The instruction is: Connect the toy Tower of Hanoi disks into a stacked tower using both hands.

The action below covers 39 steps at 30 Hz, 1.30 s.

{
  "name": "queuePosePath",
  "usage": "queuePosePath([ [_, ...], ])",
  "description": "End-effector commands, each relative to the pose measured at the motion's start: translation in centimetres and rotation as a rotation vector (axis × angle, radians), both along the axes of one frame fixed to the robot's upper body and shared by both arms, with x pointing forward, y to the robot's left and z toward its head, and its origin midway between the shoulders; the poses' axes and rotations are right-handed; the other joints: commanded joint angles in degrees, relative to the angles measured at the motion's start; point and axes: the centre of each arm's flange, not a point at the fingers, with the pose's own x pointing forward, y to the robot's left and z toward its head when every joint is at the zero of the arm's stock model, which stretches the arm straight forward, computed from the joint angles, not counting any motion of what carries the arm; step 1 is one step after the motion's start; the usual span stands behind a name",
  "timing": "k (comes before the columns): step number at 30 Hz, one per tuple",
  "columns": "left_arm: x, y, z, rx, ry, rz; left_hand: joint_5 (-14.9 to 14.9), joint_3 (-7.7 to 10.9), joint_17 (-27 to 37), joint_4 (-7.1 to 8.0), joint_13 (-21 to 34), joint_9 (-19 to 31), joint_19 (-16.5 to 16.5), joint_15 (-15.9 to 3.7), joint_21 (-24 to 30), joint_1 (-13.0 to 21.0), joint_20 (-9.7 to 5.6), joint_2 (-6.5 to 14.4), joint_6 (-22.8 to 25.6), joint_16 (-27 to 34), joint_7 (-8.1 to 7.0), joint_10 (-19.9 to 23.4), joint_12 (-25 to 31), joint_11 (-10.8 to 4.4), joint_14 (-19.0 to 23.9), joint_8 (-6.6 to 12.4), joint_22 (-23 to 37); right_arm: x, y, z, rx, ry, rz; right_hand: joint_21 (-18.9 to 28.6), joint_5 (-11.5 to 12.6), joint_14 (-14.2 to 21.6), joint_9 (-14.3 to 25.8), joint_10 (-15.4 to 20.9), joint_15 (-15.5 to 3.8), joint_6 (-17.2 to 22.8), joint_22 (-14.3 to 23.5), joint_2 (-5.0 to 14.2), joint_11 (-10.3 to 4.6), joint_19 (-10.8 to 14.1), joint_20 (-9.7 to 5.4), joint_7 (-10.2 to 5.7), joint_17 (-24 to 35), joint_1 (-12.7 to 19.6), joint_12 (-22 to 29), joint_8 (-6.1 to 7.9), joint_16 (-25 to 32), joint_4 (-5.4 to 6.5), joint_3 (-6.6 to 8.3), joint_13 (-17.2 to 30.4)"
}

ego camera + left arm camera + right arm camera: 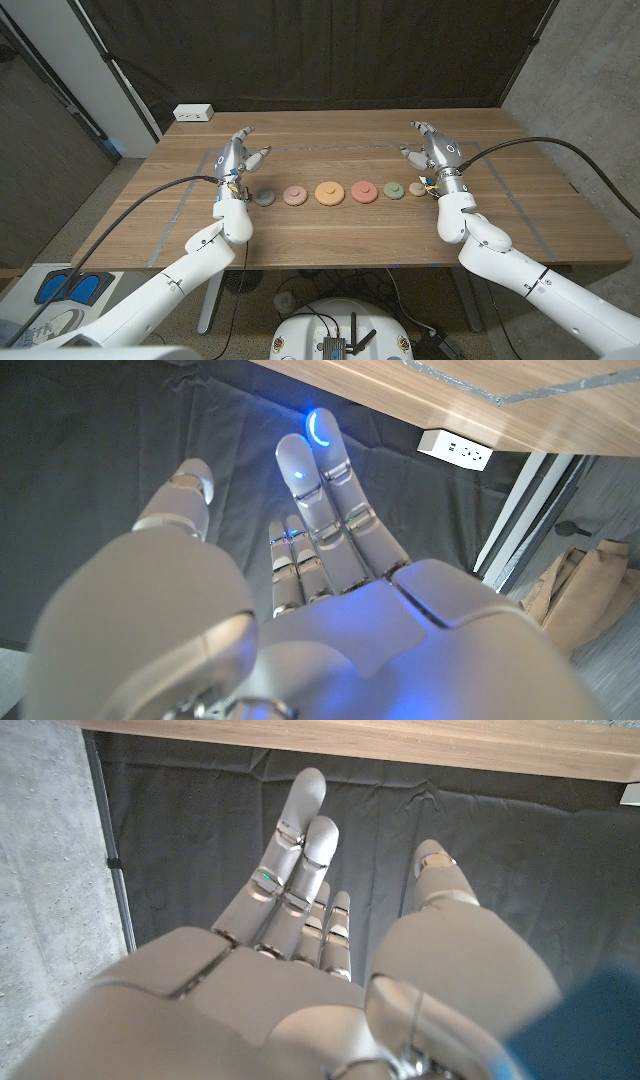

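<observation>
Several toy disks lie in a row across the middle of the wooden table (330, 235): a grey-green disk (264, 197), a pink disk (295, 195), a larger orange disk (330, 192), a red-pink disk (364, 192), a green disk (394, 189) and a small tan disk (417, 188). My left hand (236, 154) hovers behind the left end of the row, fingers apart, holding nothing. Behind the right end my right hand (431, 146) is also open and empty. Each wrist view looks along its own hand, the left hand (320, 540) and the right hand (310, 910), fingers extended toward the dark curtain.
A white power strip (193, 113) lies at the table's back left corner; it also shows in the left wrist view as a power strip (455, 450). A black curtain (320, 50) hangs behind the table. Grey tape lines (300, 147) mark the tabletop.
</observation>
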Motion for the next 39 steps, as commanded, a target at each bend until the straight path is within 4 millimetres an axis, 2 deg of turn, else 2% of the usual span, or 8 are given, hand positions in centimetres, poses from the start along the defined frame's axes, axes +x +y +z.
queuePosePath([
  [1, -0.7, 0.1, 0.0, 0.029, 0.069, 0.041, 0.31, 0.20, 0.05, -0.16, 0.28, 0.09, -0.42, -2.71, 0.46, 1.03, -4.66, 0.16, 0.36, 0.42, 0.37, 0.58, 0.01, 0.10, -0.14, -0.21, 0.08, -0.6, 0.4, 0.4, -0.025, 0.067, -0.011, 0.32, -0.15, -0.16, 0.25, 0.20, -5.94, 0.49, -0.04, -0.02, 0.33, -0.47, -4.09, 0.43, 0.04, 0.72, 0.20, 0.43, 0.41, 0.16, -0.30, 0.20],
  [16, -1.4, -0.1, 2.0, 0.120, 0.198, 0.094, 0.53, 0.04, -0.32, -0.23, 0.51, 0.11, -0.87, -2.71, 1.01, 1.92, -4.37, 0.52, 0.34, 0.74, 1.04, 1.09, 0.06, 0.35, -0.63, -0.37, -0.28, -0.3, 1.3, 1.3, -0.061, 0.152, -0.024, 1.10, -0.10, 0.11, 0.26, 0.78, -5.97, 0.51, -0.27, 0.37, 0.65, -0.62, -4.09, 0.96, -0.04, 1.45, 0.46, 0.38, 1.29, 0.15, -0.49, 0.51],
  [20, -1.4, -0.4, 2.5, 0.149, 0.242, 0.108, 0.57, -0.11, -0.45, -0.23, 0.59, 0.13, -1.07, -2.69, 1.12, 2.03, -4.38, 0.43, 0.43, 0.80, 1.21, 1.13, 0.04, 0.35, -0.85, -0.36, -0.39, -0.4, 1.4, 1.6, -0.061, 0.171, -0.029, 1.33, -0.09, -0.29, 0.27, 1.03, -5.97, 0.76, -0.33, 0.43, 1.08, -0.72, -4.08, 1.56, -0.54, 1.63, 0.57, 0.46, 1.08, 0.15, -0.58, 0.65],
  [30, -1.4, -1.4, 3.5, 0.220, 0.341, 0.134, 0.64, -0.39, -0.60, -0.17, 0.78, 0.18, -1.29, -2.70, 1.39, 2.18, -4.41, 0.32, 0.44, 1.04, 1.51, 1.20, 0.03, 0.44, -1.08, -0.39, -0.61, -0.4, 1.3, 2.0, -0.067, 0.241, -0.036, 2.85, 0.04, 0.64, 1.23, 3.46, -5.98, 3.13, -0.84, 0.97, 1.38, -0.76, -4.03, 2.37, -0.45, 2.15, 1.34, 1.68, 2.84, 0.36, -1.12, 1.54],
  [39, -1.1, -2.0, 4.2, 0.279, 0.415, 0.127, 0.73, -0.70, -0.80, -0.11, 1.05, 0.20, -2.00, -2.69, 1.62, 2.42, -4.12, 0.32, 0.16, 1.27, 1.59, 0.84, -0.15, 0.66, -1.56, -0.54, -0.87, -0.5, 1.5, 3.1, -0.102, 0.320, -0.034, 3.58, 0.16, 0.63, 1.45, 1.56, -5.95, 0.90, -0.93, 1.10, 1.65, -1.27, -3.94, 2.22, -0.23, 2.34, 0.50, 0.78, 3.50, 0.39, -1.34, 2.00],
])
